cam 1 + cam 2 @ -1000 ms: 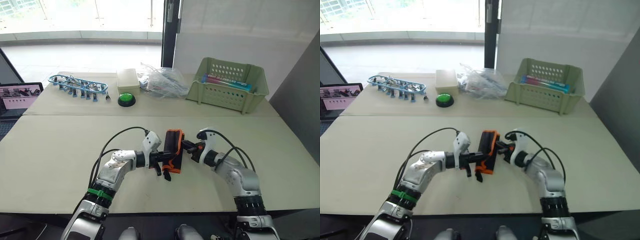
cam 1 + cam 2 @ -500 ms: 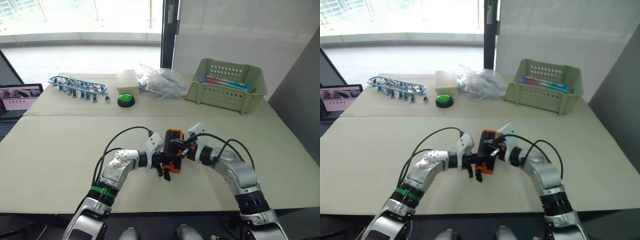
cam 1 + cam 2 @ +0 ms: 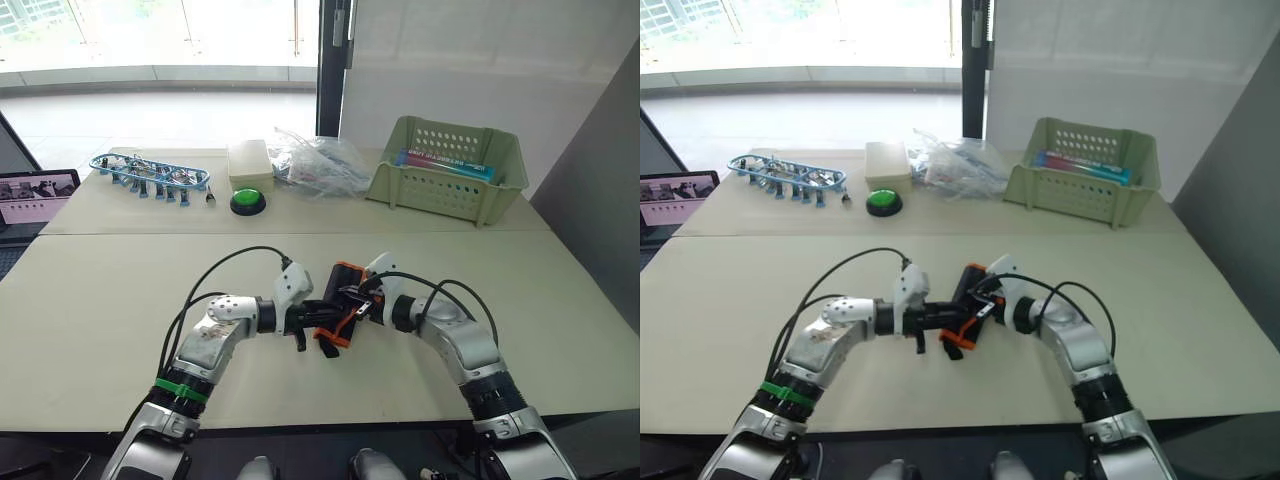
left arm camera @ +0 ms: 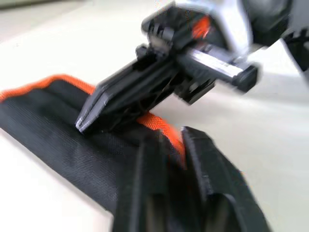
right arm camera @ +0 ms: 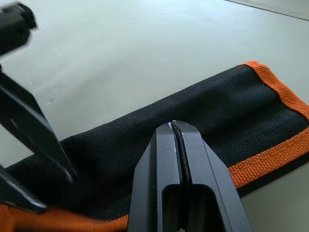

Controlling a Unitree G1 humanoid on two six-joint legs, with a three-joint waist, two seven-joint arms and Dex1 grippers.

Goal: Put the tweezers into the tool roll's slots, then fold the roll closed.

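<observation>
The tool roll [image 3: 346, 275] is a folded black fabric pouch with orange trim, lying on the near table between my two arms. My left gripper [image 3: 318, 312] comes in from the left, and its fingers [image 4: 149, 183] are slightly open at the roll's orange-trimmed edge [image 4: 161, 126]. My right gripper [image 5: 175, 126] is shut, with its tip resting on the roll's black outer face [image 5: 231, 106] from the right. The tweezers are out of view.
At the back of the far table stand a green plastic basket [image 3: 445, 175], a crumpled plastic bag [image 3: 315, 162], a beige box [image 3: 250, 160], a green button [image 3: 247, 200] and a blue clip hanger [image 3: 150, 172]. A laptop [image 3: 35, 195] sits at the left edge.
My right gripper has moved left from the roll's right side onto its top face. The roll has turned slightly clockwise on the table. The camera has shifted slightly.
</observation>
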